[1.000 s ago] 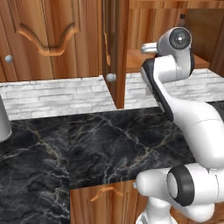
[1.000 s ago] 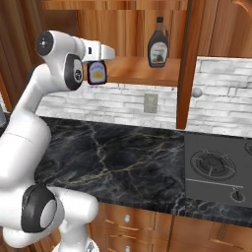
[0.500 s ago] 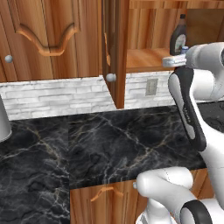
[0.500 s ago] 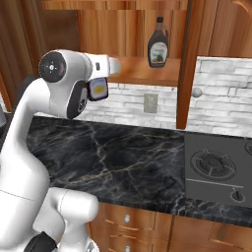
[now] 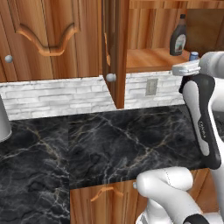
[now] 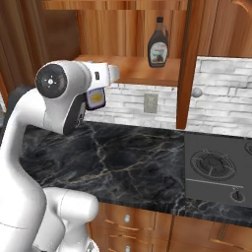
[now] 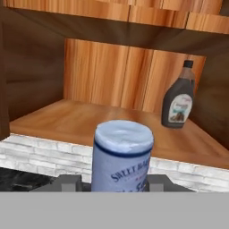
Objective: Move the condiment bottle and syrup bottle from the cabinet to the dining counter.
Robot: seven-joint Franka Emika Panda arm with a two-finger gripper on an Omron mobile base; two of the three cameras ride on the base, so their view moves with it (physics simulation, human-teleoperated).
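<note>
The pincer (image 7: 121,190) had drawn back out of the cabinet (image 7: 89,116), holding the condiment bottle (image 7: 121,154) over the counter (image 5: 109,144), while the syrup bottle (image 7: 179,100) waited on the shelf.

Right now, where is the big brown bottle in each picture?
Left base view: brown bottle upper right, on the cabinet shelf.
Right base view: brown bottle top centre, same shelf.
Hand view: brown bottle right of centre, same shelf.
Shared landmark: the shelf.

Syrup bottle (image 7: 179,102) upright on the open cabinet's wooden shelf (image 7: 80,118).
</note>
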